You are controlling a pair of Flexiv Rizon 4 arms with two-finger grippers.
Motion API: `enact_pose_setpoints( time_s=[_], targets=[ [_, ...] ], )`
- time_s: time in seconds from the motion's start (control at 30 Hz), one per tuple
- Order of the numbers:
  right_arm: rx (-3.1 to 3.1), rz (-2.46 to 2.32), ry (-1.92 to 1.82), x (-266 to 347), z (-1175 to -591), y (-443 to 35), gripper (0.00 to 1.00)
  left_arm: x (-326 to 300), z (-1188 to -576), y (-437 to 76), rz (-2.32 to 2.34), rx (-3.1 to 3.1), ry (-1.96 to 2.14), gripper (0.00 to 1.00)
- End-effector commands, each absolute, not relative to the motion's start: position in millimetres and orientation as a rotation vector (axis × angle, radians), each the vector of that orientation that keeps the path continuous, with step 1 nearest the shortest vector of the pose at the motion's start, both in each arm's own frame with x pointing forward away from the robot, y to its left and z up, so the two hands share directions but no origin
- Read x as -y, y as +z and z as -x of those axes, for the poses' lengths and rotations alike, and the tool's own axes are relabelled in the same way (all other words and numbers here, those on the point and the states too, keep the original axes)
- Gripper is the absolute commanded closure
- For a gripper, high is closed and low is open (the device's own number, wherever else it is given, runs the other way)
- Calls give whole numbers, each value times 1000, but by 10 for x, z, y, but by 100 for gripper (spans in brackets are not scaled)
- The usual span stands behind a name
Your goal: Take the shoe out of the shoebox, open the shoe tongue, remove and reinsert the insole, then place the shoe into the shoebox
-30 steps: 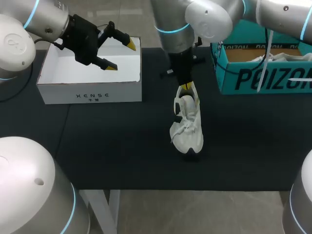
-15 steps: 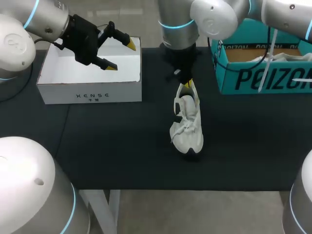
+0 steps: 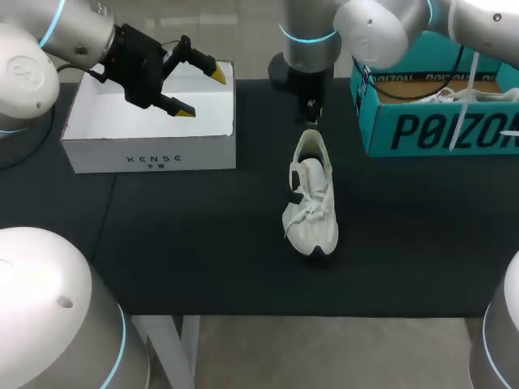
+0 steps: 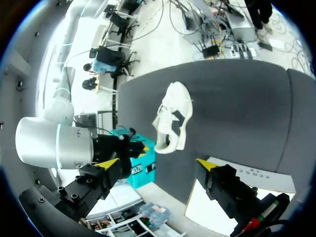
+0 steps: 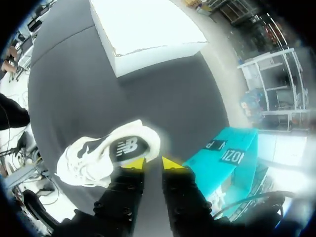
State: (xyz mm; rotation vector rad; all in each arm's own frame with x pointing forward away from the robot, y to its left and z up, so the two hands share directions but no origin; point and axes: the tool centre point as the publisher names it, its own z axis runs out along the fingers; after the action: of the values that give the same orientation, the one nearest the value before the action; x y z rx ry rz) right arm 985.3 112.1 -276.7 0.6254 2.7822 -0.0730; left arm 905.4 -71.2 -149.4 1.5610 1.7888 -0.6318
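Head view shows the white shoe point(image 3: 310, 203) standing upright on its sole on the dark tabletop point(image 3: 178, 243), outside the white shoebox point(image 3: 150, 150) and off to its right, heel pointing away from the robot. It looks light, with a soft upper and loose laces that would buckle under a pinch, so I judge the stiffer heel collar the better hold; the floppy tongue wants a gentle pull. The right gripper point(image 5: 152, 163) hangs just behind the heel, its fingers a narrow gap apart and holding nothing, though whether a tip grazes the collar is hard to tell. The left gripper point(image 3: 195, 89) hovers over the white shoebox's inside, spread wide and empty. A teal shoebox point(image 3: 438, 130) sits far to the white shoebox's right.
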Motion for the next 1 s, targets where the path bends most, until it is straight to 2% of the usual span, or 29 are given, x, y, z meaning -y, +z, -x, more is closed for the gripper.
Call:
enact_pose_setpoints(
  time_s=[0.03,0.1,0.27,0.43,0.63,0.8,0.9,1.0],
  targets=[
    [-2779,-434,-85,-1047,-9926,-2847,69,713,-9053,-1495,-1562,-1790,-628,0],
    [-2780,-384,-101,-1045,-9975,-2879,58,713,-9053,-1495,-1562,-1790,-628,0],
    [-2801,-333,-137,-1069,-10070,-3015,58,713,-9053,-1495,-1562,-1790,-628,0],
    [-2848,-277,-113,-1120,-10144,-3190,53,713,-9053,-1495,-1562,-1790,-628,0],
    [-2859,-166,-113,-1180,-10187,-3434,35,713,-9053,-1495,-1562,-1790,-628,0],
    [-2861,-132,-103,-1090,-10237,-3612,38,713,-9053,-1495,-1562,-1790,-628,0],
    [-2867,-117,-111,-1036,-10248,-3710,45,713,-9053,-1495,-1562,-1790,-628,0],
    [-2886,-102,-141,-1000,-10252,-3798,41,713,-9053,-1495,-1562,-1790,-628,0]
  ],
)
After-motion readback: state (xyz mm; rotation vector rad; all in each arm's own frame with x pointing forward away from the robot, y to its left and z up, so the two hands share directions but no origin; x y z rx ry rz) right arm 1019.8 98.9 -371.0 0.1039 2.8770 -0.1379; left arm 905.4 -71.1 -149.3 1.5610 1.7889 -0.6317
